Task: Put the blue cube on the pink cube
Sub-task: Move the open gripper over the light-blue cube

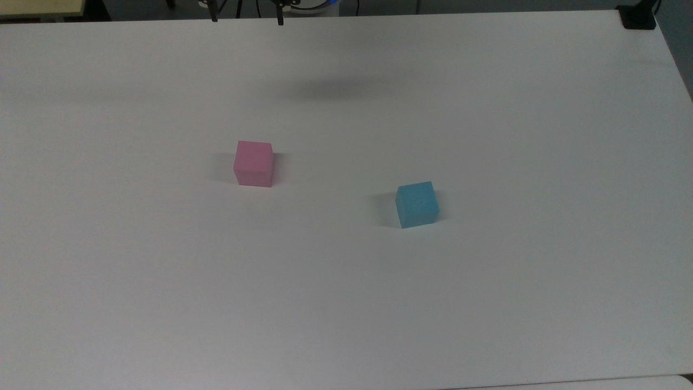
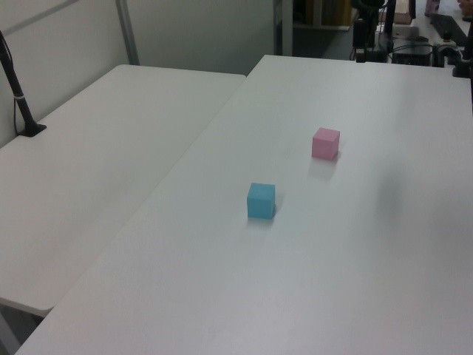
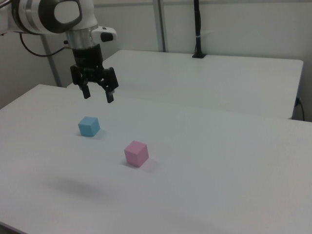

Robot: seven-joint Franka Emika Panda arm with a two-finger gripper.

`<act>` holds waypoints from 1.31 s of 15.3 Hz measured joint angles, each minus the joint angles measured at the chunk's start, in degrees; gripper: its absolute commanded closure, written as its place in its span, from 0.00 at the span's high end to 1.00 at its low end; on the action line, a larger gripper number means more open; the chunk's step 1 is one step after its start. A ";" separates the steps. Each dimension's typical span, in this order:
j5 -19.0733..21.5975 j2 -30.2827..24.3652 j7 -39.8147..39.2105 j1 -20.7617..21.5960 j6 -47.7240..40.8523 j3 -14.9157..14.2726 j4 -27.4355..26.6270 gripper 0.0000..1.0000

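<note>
White counter (image 3: 219, 146) nearest, bare but for two cubes. Above it, end effector (image 3: 97, 93) hanging high, fingers (image 3: 110, 95) apart, gripping nothing. Lower than it and well off to the side, blue cube (image 3: 89, 126) resting flat on counter. Pink cube (image 3: 136, 153) well apart from blue, toward the right view's lower right. Probably next: descend and travel well sideways to blue cube.

Your gripper (image 3: 98, 96) hangs straight down from the arm (image 3: 51, 15), fingers (image 3: 110, 95) spread apart with nothing between them, wrist directly above
</note>
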 measured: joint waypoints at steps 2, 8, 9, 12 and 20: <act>0.29 0.19 0.40 0.18 0.00 0.30 -0.19 1.00; 0.29 2.51 3.28 4.87 -0.07 -1.20 0.00 1.00; 0.29 2.50 3.28 5.24 0.18 -2.47 0.14 1.00; 0.29 2.50 3.28 5.21 1.75 -5.21 0.33 1.00; 0.30 2.63 3.27 5.34 6.07 -5.59 0.34 1.00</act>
